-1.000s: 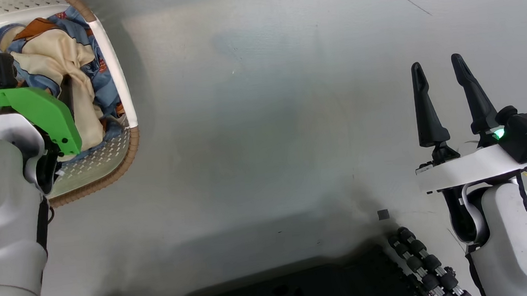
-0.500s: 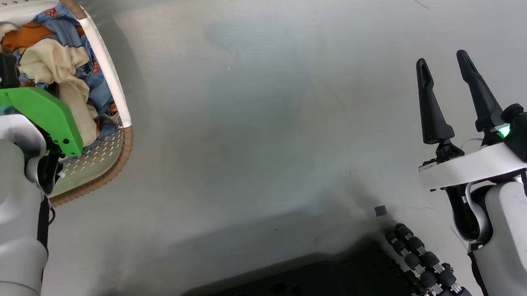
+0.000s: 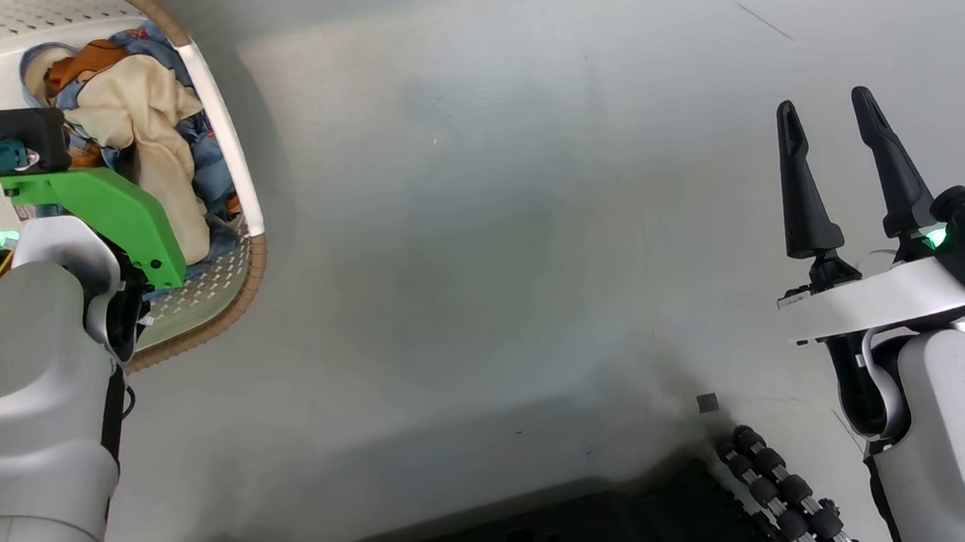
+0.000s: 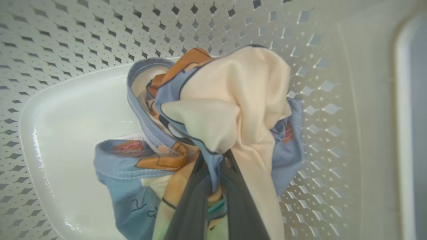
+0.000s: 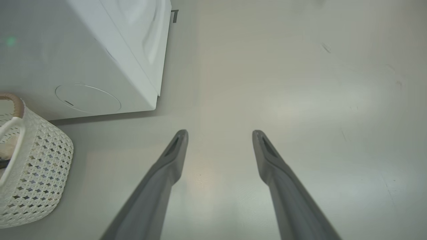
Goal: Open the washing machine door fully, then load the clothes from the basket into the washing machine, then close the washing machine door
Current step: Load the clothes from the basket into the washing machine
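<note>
The cream-white perforated basket (image 3: 192, 298) sits on the floor at the upper left of the head view. In it lie the clothes (image 3: 146, 99), cream and light blue with orange patches. My left arm reaches down into it, and its green wrist mount (image 3: 99, 215) hides the fingers there. In the left wrist view my left gripper (image 4: 215, 166) is shut on the clothes (image 4: 233, 100), bunched above the basket's floor (image 4: 66, 110). My right gripper (image 3: 828, 119) hangs open over bare floor, also seen as the right gripper (image 5: 220, 136). The washing machine (image 5: 83, 50) stands beyond the basket (image 5: 36, 160); its door is out of view.
Pale grey floor (image 3: 487, 219) spreads between the two arms. My dark base and its wheels (image 3: 775, 481) fill the bottom edge of the head view. The washing machine's lower corner (image 5: 151, 100) stands close to the basket.
My left gripper has gone from open to shut on the clothes, which have bunched up. The head view has shifted a little. The right gripper stays open and still.
</note>
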You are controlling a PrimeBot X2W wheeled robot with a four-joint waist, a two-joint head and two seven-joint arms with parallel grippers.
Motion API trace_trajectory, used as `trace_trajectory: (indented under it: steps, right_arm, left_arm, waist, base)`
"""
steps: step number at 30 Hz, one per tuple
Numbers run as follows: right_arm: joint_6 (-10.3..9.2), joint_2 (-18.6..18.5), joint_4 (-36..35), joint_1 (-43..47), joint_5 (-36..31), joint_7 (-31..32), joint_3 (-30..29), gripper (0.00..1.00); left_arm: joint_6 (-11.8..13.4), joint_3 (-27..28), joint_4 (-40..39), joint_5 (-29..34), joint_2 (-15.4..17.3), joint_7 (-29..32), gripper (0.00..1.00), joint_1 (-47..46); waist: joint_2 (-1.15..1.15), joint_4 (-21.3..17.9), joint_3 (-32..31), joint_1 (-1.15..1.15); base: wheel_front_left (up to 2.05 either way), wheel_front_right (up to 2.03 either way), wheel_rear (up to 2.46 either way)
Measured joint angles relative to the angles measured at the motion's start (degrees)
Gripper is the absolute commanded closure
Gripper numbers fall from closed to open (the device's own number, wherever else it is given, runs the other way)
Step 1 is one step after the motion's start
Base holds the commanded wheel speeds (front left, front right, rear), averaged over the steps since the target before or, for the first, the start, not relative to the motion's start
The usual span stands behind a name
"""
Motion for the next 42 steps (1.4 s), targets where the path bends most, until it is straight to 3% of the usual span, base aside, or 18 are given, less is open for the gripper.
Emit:
trace_trajectory:
  steps: [23, 42]
  right_arm:
    - [0.00, -0.9, 1.6, -1.1, -1.0, 0.0, -0.3, 0.00]
    - [0.00, -2.2, 5.2, 1.7, -1.0, 0.0, 1.1, 0.00]
  left_arm:
    - [0.0, -2.8, -0.5, -6.2, -2.0, -14.1, 1.00, 8.3]
    - [0.0, -2.8, -7.9, -9.0, -1.5, -16.2, 1.00, 16.6]
  waist:
    - [0.00, 4.1, -10.0, 0.00]
    - [0.00, 6.4, -22.1, 0.00]
  base:
    - [0.00, 0.00, 0.00]
    - [0.00, 0.00, 0.00]
